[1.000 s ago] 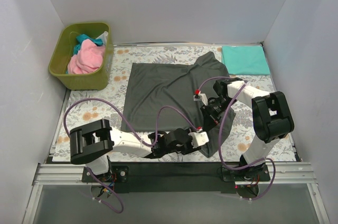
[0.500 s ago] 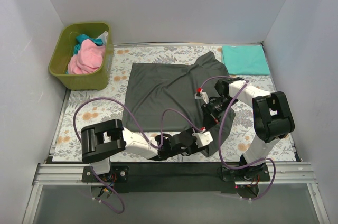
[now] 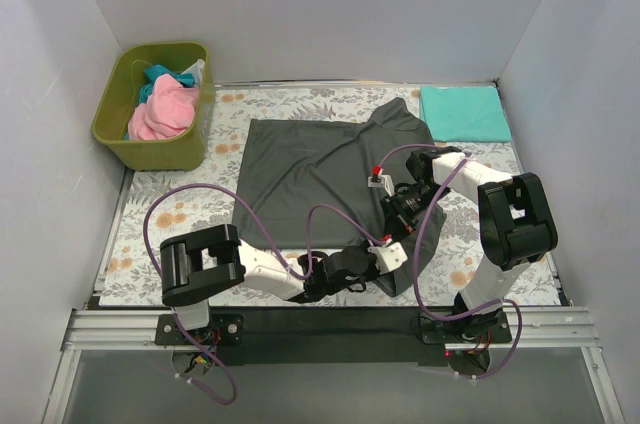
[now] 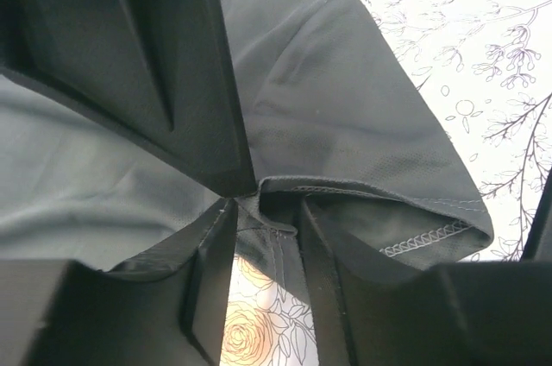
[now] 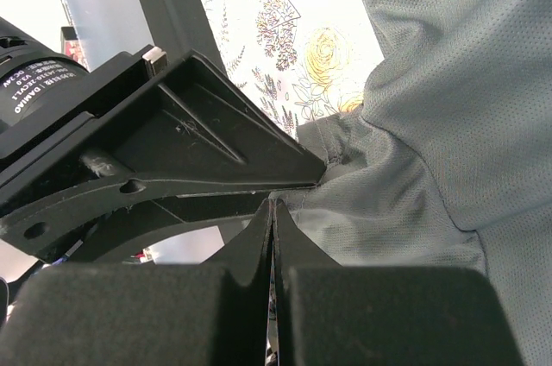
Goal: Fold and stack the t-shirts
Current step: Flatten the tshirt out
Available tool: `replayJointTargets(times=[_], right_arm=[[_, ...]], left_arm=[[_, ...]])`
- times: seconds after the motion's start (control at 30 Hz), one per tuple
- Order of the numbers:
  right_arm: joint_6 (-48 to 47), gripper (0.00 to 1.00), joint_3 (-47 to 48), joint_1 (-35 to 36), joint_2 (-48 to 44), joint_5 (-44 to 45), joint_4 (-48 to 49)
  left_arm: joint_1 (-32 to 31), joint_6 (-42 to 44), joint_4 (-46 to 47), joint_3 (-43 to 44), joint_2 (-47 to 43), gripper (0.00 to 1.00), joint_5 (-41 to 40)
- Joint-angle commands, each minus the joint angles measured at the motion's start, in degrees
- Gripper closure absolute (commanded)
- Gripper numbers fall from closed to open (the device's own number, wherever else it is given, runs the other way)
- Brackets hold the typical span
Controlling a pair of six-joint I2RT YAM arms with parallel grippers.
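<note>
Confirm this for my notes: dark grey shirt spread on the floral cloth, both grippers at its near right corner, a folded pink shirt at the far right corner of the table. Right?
One detail is wrong: the folded shirt at the far right corner is teal-green, not pink, as the top external view shows. The pink cloth lies in the olive bin. The rest stands: the dark grey shirt is spread out, both grippers at its near right corner.

Both arms: white links w/ black joint housings, purple cables looping off each; black wedge-shaped fingers (image 4: 198,107), small red dot near each wrist.
</note>
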Motion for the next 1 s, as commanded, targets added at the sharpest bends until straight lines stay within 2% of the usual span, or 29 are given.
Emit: replayJointTargets(times=[0.0, 0.17, 0.23, 0.27, 0.33, 0.37, 0.4, 0.5, 0.57, 0.7, 0.9, 0.97], right_arm=[[-1.00, 0.99, 0.66, -0.31, -0.76, -1.69, -1.30], [-1.44, 0.99, 0.40, -0.22, -0.06, -0.90, -1.22], [-1.53, 0.96, 0.40, -0.31, 0.03, 0.59, -1.30], [-1.35, 0.91, 0.57, -0.75, -0.32, 1.47, -1.30], [-1.26, 0.65, 1.18, -2.50, -1.37, 2.88, -1.48], [-1.26, 0.60, 1.80, -4.34, -2.16, 4.19, -1.48], [-1.26, 0.61, 2.24, -6.01, -2.69, 5.86, -1.57], [-0.65, 0.77, 1.19, -7.08, -2.70, 14.63, 0.36], [0.84, 0.82, -0.82, -7.17, -2.00, 19.21, 2.64], [2.08, 0.83, -4.52, -7.17, 0.02, 31.07, 8.35], [1.82, 0.85, -4.97, -7.17, 1.61, 37.24, 11.97], [1.46, 0.86, -4.27, -7.17, 1.26, 37.78, 12.23]], left_arm=[[0.72, 0.32, 0.69, 0.81, -0.09, 0.70, -1.78], [1.34, 0.76, -1.41, -0.25, -2.46, 0.87, -1.34], [1.34, 1.03, -3.43, -0.77, -3.86, 1.00, -0.81], [1.34, 0.77, -4.83, -0.77, -4.39, 1.00, -0.64], [1.34, 0.76, -6.77, -1.21, -5.62, 1.00, 0.32], [1.34, 0.76, -7.30, -1.65, -6.59, 1.00, 0.85], [1.34, 1.11, -8.18, -2.00, -7.38, 1.00, 2.16], [1.25, 1.55, -13.61, -1.57, -7.21, 1.00, 5.60], [1.34, 1.90, -16.44, -1.48, -6.51, 1.00, 5.69], [1.34, 2.26, -20.04, -2.97, -5.98, 1.00, 5.79], [1.42, 1.64, -24.34, -3.50, -5.80, 1.00, 5.69], [1.42, 0.85, -25.49, -3.50, -7.73, 0.96, 5.95]])
